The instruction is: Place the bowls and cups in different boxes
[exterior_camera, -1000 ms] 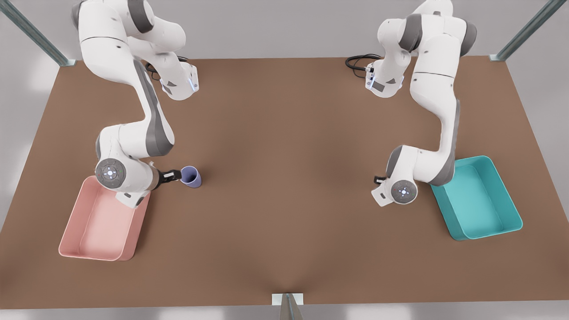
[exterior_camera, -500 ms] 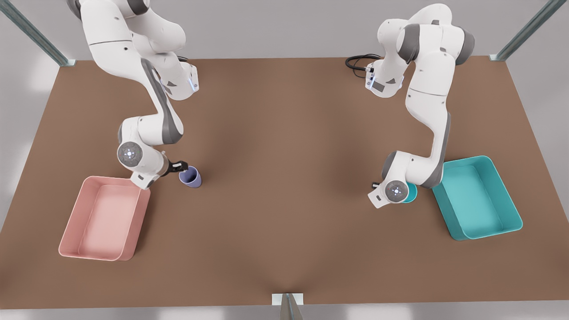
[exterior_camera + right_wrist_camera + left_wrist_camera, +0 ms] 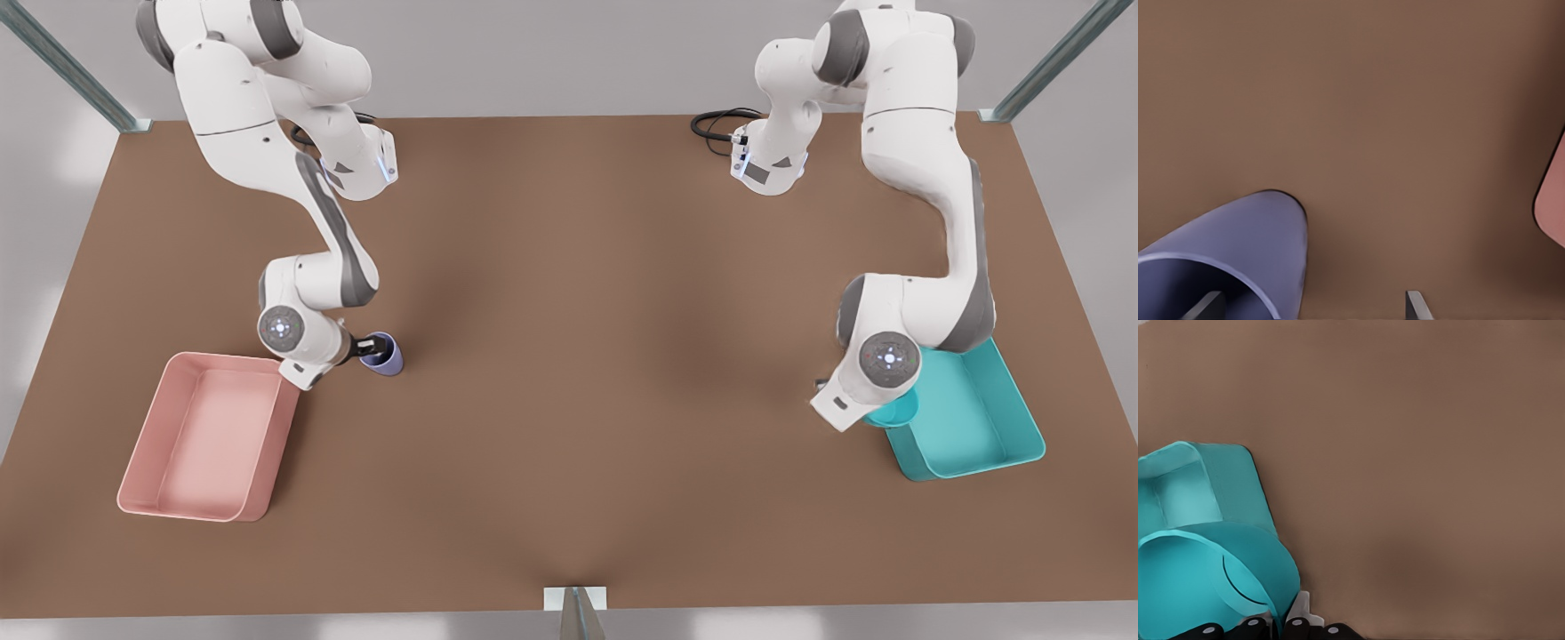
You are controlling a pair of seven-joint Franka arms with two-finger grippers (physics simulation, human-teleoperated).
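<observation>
The teal bowl [image 3: 1201, 577] hangs tilted with my left gripper [image 3: 1279, 628] shut on its rim. In the front view the bowl [image 3: 900, 410] sits under that arm's wrist, at the near corner of the teal box [image 3: 987, 418] on the front view's right. The lavender cup [image 3: 384, 354] stands upright on the table, just right of the pink box [image 3: 209, 436]. My right gripper [image 3: 1310, 305] is open at the cup [image 3: 1225, 247]. One finger [image 3: 1205, 307] is inside the rim and the other finger [image 3: 1415, 303] is outside, so the cup's wall lies between them.
The brown table [image 3: 578, 356] spreads wide between the two boxes. A corner of the pink box [image 3: 1553, 207] shows beside the cup in the right wrist view. Cables [image 3: 716, 124] lie at the far edge by an arm base.
My left gripper has carried the teal bowl toward the front view's right, up to the teal box's corner. My right gripper has closed in on the cup's rim.
</observation>
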